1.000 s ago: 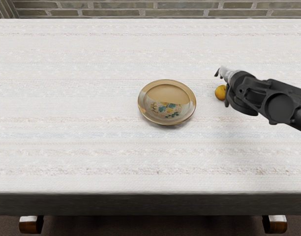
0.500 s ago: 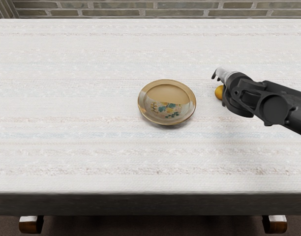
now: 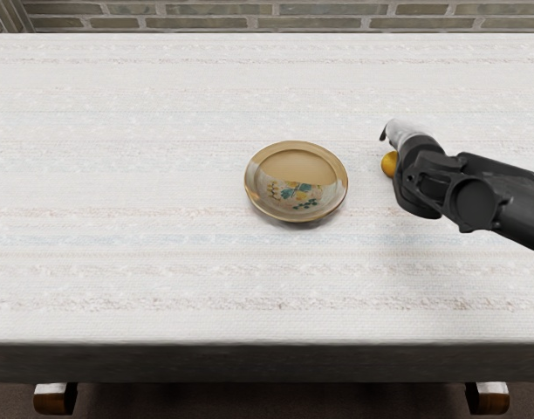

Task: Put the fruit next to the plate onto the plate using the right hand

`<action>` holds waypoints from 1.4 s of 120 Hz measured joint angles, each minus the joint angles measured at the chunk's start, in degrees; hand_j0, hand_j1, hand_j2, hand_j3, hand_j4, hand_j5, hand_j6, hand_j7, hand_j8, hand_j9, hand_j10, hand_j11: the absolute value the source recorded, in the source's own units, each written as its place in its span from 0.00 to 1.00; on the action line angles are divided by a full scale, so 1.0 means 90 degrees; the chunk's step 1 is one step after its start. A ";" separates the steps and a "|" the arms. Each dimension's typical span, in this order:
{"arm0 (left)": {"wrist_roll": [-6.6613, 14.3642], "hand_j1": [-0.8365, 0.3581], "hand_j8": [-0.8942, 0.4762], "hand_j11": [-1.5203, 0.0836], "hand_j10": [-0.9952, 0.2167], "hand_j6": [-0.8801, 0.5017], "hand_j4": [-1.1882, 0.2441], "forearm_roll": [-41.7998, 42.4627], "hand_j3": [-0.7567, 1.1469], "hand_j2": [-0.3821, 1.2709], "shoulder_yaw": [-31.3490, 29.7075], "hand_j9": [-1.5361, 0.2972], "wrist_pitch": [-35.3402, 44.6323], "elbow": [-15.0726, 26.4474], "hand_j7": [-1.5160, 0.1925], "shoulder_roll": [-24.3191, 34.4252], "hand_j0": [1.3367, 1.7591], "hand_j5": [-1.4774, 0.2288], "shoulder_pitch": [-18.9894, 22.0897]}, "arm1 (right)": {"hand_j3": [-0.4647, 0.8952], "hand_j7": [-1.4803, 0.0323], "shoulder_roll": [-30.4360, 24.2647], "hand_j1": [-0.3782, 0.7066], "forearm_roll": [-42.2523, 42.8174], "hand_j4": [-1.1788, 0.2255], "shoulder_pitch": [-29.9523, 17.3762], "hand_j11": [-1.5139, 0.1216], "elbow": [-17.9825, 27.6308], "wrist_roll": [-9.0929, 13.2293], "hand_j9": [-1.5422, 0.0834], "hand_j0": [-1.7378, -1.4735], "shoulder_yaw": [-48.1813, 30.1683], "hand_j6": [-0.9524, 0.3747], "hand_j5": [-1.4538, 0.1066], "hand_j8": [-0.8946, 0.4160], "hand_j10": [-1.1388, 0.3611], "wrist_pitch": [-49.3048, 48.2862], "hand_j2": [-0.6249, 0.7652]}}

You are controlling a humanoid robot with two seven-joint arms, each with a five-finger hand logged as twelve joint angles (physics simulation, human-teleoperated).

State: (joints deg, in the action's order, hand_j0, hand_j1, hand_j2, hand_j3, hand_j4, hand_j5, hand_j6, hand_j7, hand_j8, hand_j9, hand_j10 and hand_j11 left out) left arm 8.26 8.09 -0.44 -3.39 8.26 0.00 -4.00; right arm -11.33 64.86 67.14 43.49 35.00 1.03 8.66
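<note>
Right hand (image 3: 409, 157) poised at the fruit (image 3: 388, 163), grip unclear.
In the head view, the right hand hangs over the fruit's right side and hides most of it, so it cannot be told whether the hand is closed on it or only beside it. The fruit sits on the table (image 3: 162, 262) to the right of the plate (image 3: 296, 181), near it but apart. It shows as a small, round, orange-yellow sliver at the hand's left edge. It is probably light and firm, with a smooth skin that may slip or roll when nudged. A hold around its widest part, from opposite sides, looks safest. The plate is shallow and brown-gold, with a blue and yellow painted patch, and holds nothing.
</note>
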 joint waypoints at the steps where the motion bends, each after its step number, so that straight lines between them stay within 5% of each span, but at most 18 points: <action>1: 0.0000 0.97 0.64 0.93 0.80 0.62 0.82 0.0000 0.40 0.23 0.0000 0.82 0.0000 0.0000 0.87 0.0000 0.76 0.85 0.0002 | 0.34 0.69 0.0002 0.39 -0.0001 0.60 -0.0001 0.66 -0.0002 0.0000 0.68 0.30 0.0004 0.47 0.66 0.43 0.54 0.0006 0.40; 113: 0.0000 0.97 0.64 0.93 0.80 0.62 0.82 0.0000 0.40 0.23 0.0000 0.82 -0.0002 0.0000 0.87 0.0000 0.76 0.85 -0.0005 | 0.34 0.56 0.0031 0.56 -0.0016 0.46 -0.0154 0.55 -0.0021 0.0000 0.57 0.31 0.0041 0.38 0.55 0.34 0.41 0.0096 0.39; 145: 0.0000 0.97 0.64 0.93 0.80 0.62 0.82 0.0001 0.40 0.23 -0.0001 0.82 -0.0002 0.0000 0.87 0.0000 0.76 0.85 -0.0002 | 0.34 0.39 0.0030 0.63 -0.0042 0.44 -0.0151 0.38 -0.0004 0.0011 0.40 0.30 0.0043 0.46 0.36 0.43 0.29 0.0035 0.50; 158: 0.0000 0.97 0.64 0.93 0.80 0.62 0.82 0.0000 0.40 0.23 0.0000 0.82 -0.0001 0.0000 0.87 0.0000 0.76 0.85 -0.0005 | 0.23 0.33 0.0031 0.61 -0.0058 0.45 -0.0130 0.33 -0.0006 0.0014 0.34 0.29 0.0043 0.46 0.30 0.44 0.29 0.0018 0.54; 160: 0.0000 0.97 0.64 0.93 0.80 0.62 0.82 0.0000 0.40 0.23 0.0000 0.82 -0.0002 0.0000 0.87 0.0000 0.76 0.85 0.0000 | 0.38 0.33 0.0030 0.62 -0.0061 0.43 -0.0126 0.32 -0.0006 0.0013 0.33 0.29 0.0041 0.45 0.29 0.43 0.28 0.0018 0.54; 168: 0.0000 0.97 0.64 0.93 0.80 0.62 0.82 0.0000 0.40 0.23 0.0000 0.82 -0.0003 0.0000 0.87 0.0000 0.76 0.85 -0.0004 | 0.34 0.31 0.0032 0.61 -0.0067 0.40 -0.0106 0.30 -0.0004 0.0009 0.31 0.31 0.0025 0.42 0.28 0.40 0.25 0.0022 0.59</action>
State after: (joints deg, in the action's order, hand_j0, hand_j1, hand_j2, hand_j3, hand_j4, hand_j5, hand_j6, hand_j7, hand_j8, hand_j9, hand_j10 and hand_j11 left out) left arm 8.26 8.09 -0.44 -3.41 8.26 0.00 -4.04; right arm -11.04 64.25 66.19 43.45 35.08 1.25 8.86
